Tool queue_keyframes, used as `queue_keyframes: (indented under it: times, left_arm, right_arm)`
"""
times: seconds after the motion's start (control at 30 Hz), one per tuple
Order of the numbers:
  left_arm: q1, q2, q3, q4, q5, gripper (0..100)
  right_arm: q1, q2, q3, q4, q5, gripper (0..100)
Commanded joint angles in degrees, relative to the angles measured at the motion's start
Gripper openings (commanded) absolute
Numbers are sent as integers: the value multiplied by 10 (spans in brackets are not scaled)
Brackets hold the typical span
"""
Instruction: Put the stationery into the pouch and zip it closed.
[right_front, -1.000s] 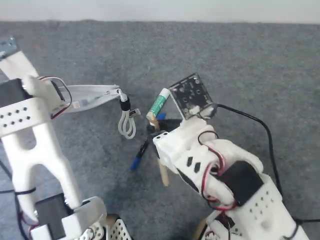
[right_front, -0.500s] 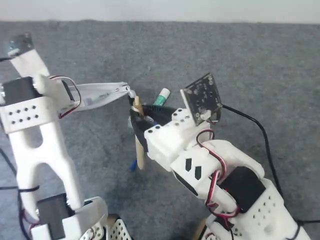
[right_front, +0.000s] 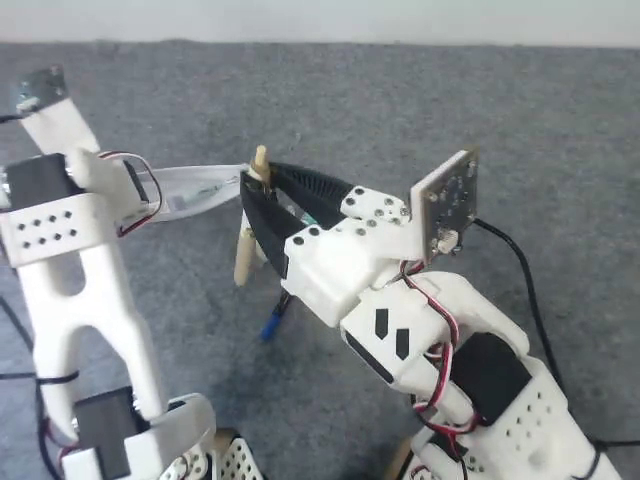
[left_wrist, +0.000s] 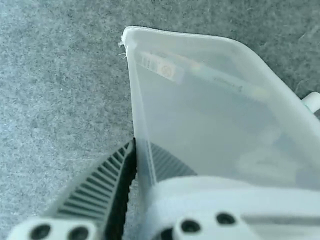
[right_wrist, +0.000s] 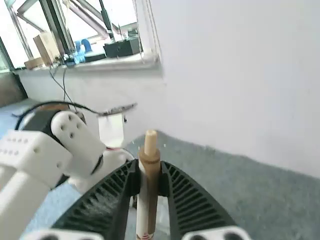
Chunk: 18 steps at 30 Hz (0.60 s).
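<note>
Now | right gripper (right_front: 262, 186) clamped on tan wooden pencil (right_front: 246, 240) | left gripper (left_wrist: 136, 150) pinching translucent white pouch (left_wrist: 210, 110) | risk: pencil may jam against flat mouth

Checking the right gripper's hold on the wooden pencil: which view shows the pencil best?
The right wrist view: the wooden pencil stands clamped between the black fingers of the right gripper, its tip above them. The high view shows most of its length, tilted, beside the mouth of the pouch. The left wrist view faces the pouch instead.
</note>
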Motion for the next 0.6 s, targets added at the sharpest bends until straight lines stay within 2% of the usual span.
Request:
queue_keyframes:
  times: [0.0,0.37,0.57]
  left_arm:
    - [4,-5,0,4,10,10]
    - [4,-5,1,4,9,10]
    - [4,-5,1,4,9,10]
  right_arm:
    - [-5,-13,-16,-50,-3,6]
    - [-4,-11,-15,-156,-3,6]
    - [-4,-5,-14,-178,-3,6]
